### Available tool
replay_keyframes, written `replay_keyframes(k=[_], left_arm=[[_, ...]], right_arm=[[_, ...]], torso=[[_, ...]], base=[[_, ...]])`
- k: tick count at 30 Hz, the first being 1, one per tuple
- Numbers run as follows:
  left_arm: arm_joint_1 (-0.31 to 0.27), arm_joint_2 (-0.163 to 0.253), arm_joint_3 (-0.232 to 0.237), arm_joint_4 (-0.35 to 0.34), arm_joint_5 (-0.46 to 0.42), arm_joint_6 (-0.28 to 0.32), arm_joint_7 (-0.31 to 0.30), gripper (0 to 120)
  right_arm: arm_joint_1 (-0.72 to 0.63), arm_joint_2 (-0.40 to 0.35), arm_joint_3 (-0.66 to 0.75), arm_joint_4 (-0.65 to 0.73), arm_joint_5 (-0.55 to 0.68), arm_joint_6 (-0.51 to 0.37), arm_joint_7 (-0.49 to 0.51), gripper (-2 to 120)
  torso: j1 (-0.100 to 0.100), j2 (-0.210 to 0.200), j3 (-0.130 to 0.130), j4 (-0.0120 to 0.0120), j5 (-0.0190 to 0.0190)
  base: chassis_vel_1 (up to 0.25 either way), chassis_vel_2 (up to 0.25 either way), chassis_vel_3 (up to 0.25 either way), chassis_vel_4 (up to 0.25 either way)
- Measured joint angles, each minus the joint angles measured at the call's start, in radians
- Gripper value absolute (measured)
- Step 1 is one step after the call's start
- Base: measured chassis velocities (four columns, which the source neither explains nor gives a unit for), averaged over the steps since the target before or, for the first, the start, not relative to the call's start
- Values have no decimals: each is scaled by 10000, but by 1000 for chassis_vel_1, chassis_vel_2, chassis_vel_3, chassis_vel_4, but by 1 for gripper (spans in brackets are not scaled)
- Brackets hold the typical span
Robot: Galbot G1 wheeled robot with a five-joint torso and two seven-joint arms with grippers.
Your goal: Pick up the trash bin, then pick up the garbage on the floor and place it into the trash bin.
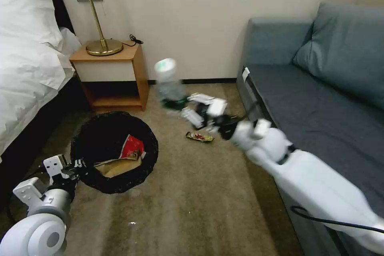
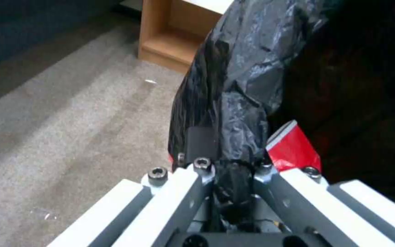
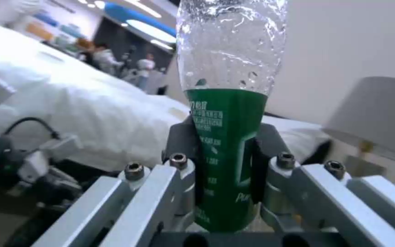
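Observation:
The trash bin point(image 1: 114, 152), lined with a black bag, hangs at the lower left with my left gripper point(image 1: 82, 167) shut on its near rim; the bag fold point(image 2: 234, 103) sits pinched between the fingers. Inside lie a red-and-white snack wrapper point(image 1: 132, 147) and a brown paper bag point(image 1: 118, 166). My right gripper point(image 1: 188, 108) is shut on the green-labelled clear plastic bottle point(image 1: 169, 84), held off the floor right of the bin; the label point(image 3: 223, 144) sits between the fingers. A flat dark-and-gold wrapper point(image 1: 199, 137) lies on the carpet below that gripper.
A wooden nightstand point(image 1: 112, 76) with a brass lamp point(image 1: 100, 28) stands behind the bin, a white bed point(image 1: 28, 60) at the left. A blue-grey sofa point(image 1: 320, 100) fills the right side. Open carpet point(image 1: 192, 204) lies in front.

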Motion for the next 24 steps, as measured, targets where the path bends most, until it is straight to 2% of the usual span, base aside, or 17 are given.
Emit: replay_keyframes(k=[4, 6, 11, 14, 19, 24], left_arm=[[-1, -31, 13, -5, 31, 2, -5, 1], [0, -67, 16, -88, 38, 13, -15, 1], [55, -104, -1, -226, 34, 28, -19, 1], [180, -140, -36, -373, 37, 31, -20, 1], [246, -182, -45, -509, 37, 37, -17, 1], [427, -210, -101, -785, 8, 49, -3, 1]], right_arm=[[332, 281, -557, -223, -93, -34, -52, 16], [671, 641, -1162, -540, -246, -52, -99, 16], [795, 1087, -1594, -906, -381, -62, -90, 16], [996, 1600, -1997, -1326, -549, -62, -95, 16], [1168, 1952, -2273, -1704, -603, -46, -95, 16], [1283, 2422, -2410, -2697, -833, 209, -170, 16]], torso=[[0, 0, 0, -3, 0], [0, 0, 0, -3, 0], [0, 0, 0, -6, 1], [0, 0, 0, -1, 1], [0, 0, 0, 0, 0], [0, 0, 1, -4, 4]], base=[[0, 0, 0, 0], [0, 0, 0, 0], [0, 0, 0, 0], [0, 0, 0, 0], [0, 0, 0, 0], [0, 0, 0, 0]])
